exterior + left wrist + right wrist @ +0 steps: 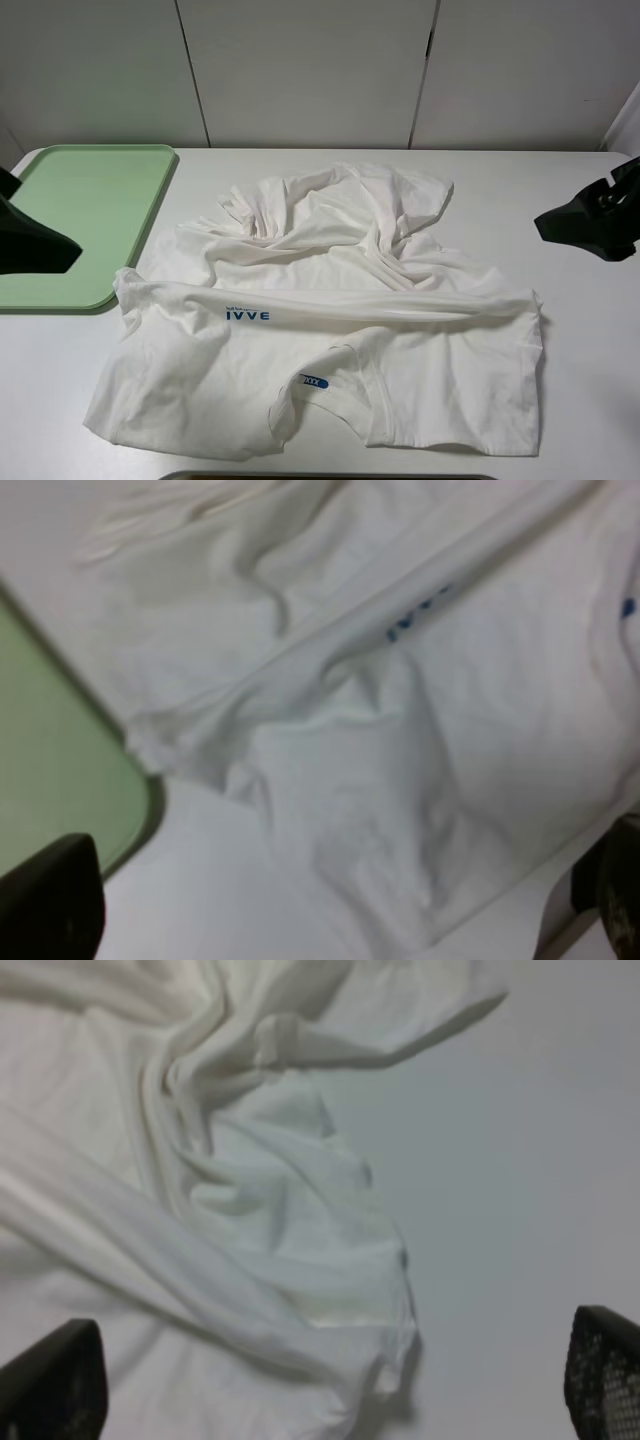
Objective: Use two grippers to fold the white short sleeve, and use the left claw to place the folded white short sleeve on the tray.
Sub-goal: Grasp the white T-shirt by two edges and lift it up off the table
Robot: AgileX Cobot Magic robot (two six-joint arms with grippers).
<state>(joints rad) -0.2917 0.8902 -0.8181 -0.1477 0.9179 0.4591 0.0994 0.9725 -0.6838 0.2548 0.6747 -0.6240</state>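
Note:
The white short sleeve lies crumpled and partly folded over itself in the middle of the table, with blue lettering and a blue neck tag near the front. The pale green tray sits at the back left, its corner just beside the shirt's left sleeve. My left gripper hangs over the tray's near edge, open and holding nothing. In the left wrist view the shirt and the tray lie below the spread fingers. At the right edge of the table my right gripper is open, off the shirt.
White table with bare surface to the right of the shirt and along the back. White cabinet panels stand behind the table. A dark strip runs along the front edge.

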